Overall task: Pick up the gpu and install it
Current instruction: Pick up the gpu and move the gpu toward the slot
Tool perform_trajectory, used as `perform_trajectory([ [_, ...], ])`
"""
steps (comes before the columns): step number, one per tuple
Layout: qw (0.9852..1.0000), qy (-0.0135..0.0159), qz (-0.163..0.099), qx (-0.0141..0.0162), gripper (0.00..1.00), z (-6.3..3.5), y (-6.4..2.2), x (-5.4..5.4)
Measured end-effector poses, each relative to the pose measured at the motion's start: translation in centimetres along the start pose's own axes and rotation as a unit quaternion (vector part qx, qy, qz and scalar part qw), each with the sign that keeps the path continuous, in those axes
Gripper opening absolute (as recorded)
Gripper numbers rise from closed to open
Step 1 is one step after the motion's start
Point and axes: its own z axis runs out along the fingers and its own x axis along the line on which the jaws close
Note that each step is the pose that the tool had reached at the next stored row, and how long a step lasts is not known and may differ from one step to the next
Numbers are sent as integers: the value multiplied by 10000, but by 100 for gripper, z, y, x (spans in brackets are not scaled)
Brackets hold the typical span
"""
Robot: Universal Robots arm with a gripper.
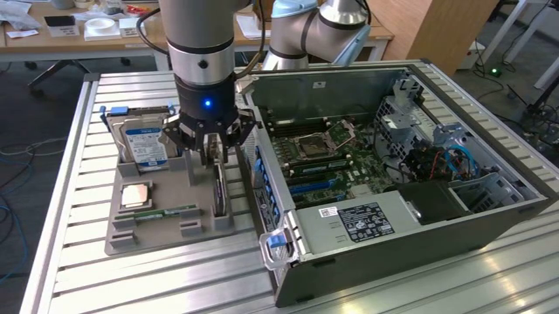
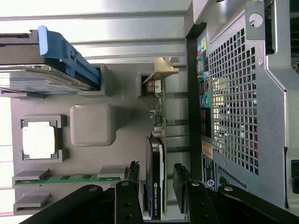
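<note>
The gpu (image 1: 220, 193) stands on its edge in a slot of the grey holder tray (image 1: 175, 239), close to the open computer case. In the wrist view the gpu (image 2: 156, 154) shows as a thin green card with a black cooler block and a silver bracket at its far end. My gripper (image 1: 212, 154) hangs straight above it. The gripper (image 2: 157, 176) is open, with one finger on each side of the card's cooler end and a small gap on both sides. Nothing is gripped.
The tray also holds a silver hard drive (image 1: 144, 140) in a blue frame, a processor chip (image 1: 135, 195) and a memory stick (image 1: 162, 213). The open computer case (image 1: 454, 226) with its motherboard (image 1: 323, 150) lies just beside the tray, on a slatted metal table (image 1: 96, 288).
</note>
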Motion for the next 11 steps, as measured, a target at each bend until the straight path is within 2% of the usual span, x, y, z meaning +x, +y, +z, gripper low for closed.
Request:
perform_trajectory([
  [11, 10000, -8, -27, 0, 43, 132, -8, 2],
])
